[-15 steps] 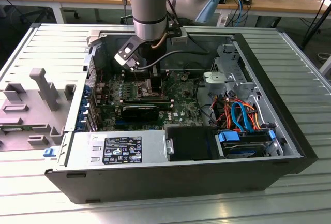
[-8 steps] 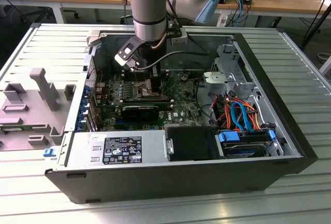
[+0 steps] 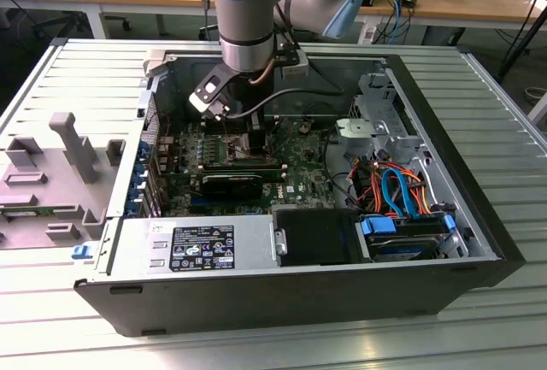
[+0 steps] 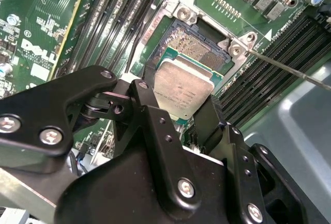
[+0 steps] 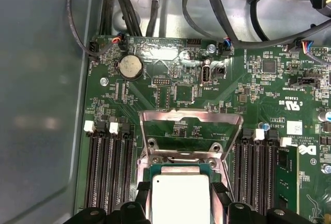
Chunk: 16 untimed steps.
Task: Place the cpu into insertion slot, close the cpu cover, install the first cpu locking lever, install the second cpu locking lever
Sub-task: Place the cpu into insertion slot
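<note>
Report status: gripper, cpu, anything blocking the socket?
Gripper shut on cpu. Cpu partly over insertion slot. Cpu cover open, standing clear; nothing across slot.

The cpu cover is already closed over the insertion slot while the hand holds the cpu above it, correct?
No. The cpu cover is open, swung up off the insertion slot, as the first wrist view shows. The hand does hold the cpu above it.

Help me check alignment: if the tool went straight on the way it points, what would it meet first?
Probably the insertion slot: the tool holds the cpu over it, so the cpu would land there first. The cpu cover stands raised, clear. Gap unclear.
</note>
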Motion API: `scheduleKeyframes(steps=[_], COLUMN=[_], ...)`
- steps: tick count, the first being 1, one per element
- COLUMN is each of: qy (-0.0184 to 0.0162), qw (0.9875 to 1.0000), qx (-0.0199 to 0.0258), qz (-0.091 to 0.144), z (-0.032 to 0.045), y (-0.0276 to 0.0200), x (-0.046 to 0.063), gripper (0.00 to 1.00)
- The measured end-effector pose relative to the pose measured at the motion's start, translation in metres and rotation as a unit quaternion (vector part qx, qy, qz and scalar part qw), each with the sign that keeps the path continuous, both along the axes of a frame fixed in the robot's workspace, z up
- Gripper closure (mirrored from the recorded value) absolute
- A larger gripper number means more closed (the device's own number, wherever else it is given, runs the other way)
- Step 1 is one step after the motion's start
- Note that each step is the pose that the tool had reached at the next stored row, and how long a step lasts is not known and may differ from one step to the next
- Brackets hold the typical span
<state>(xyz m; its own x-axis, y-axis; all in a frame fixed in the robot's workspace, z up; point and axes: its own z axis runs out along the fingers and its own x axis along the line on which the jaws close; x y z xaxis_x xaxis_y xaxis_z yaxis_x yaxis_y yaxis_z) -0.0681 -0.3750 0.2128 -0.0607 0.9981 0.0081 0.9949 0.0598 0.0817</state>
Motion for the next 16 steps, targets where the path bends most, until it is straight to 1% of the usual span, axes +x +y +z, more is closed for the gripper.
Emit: scheduleKeyframes(steps=[4,8,12,16], qy=[0.0000,0.0000,0.0000,-0.0001], qw=[1.0000,0.9998,0.9998,0.9998], qx=[-0.0002,-0.0022,-0.0024,-0.0035], qz=[-0.001,-0.019,-0.021,-0.021], z=[-0.0027,-0.0063,-0.0081,-0.0113], y=[0.0001,0.0001,0.0001,0.0001], x=[-0.004,-0.004,-0.008,-0.009], gripper=[0.46,0.46,0.46,0.46])
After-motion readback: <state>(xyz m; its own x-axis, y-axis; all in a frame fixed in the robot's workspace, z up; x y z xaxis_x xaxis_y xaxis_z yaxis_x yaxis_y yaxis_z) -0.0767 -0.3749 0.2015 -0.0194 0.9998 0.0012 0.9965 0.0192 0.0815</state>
